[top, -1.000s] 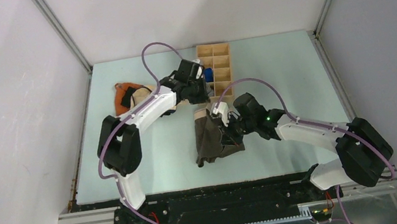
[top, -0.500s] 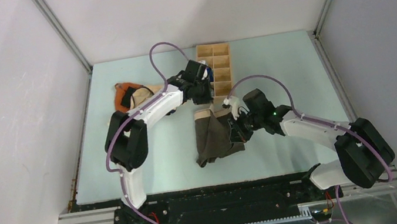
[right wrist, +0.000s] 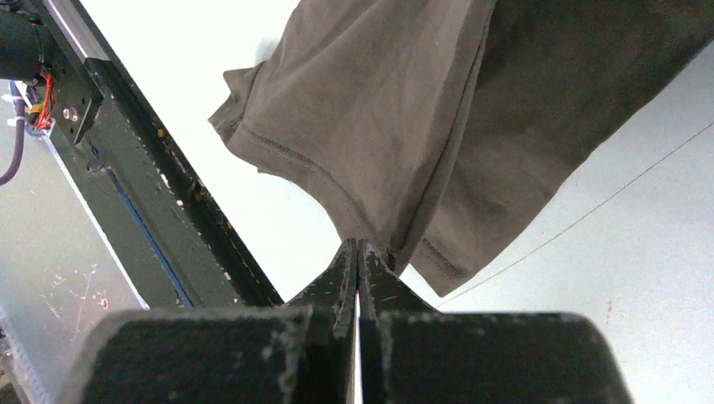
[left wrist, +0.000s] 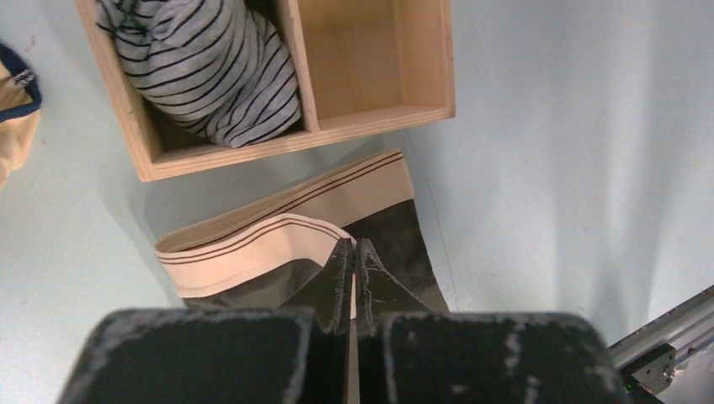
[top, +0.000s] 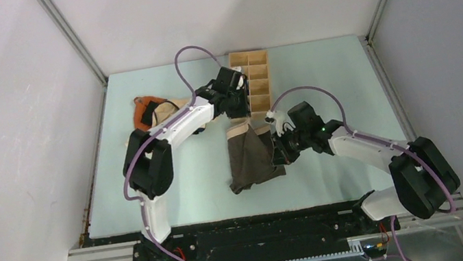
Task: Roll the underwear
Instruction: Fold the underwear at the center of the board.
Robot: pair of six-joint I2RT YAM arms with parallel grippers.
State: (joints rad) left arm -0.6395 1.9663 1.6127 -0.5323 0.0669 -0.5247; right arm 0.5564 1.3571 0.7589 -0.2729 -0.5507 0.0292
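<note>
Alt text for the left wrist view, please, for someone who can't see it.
The left gripper, shut, points its tips at the folded-over pale waistband of the dark underwear on the pale blue table. Just beyond is a corner of a wooden divider box, one compartment holding a striped cloth roll, the next empty.

A wooden box (top: 256, 85) split into compartments stands at the far middle of the pale green table (top: 325, 82). A grey striped cloth roll (left wrist: 210, 67) fills one compartment at its near end. A cream-and-orange garment (top: 150, 111) lies to the left of the box. A black rail (top: 264, 226) runs along the table's near edge.
</note>
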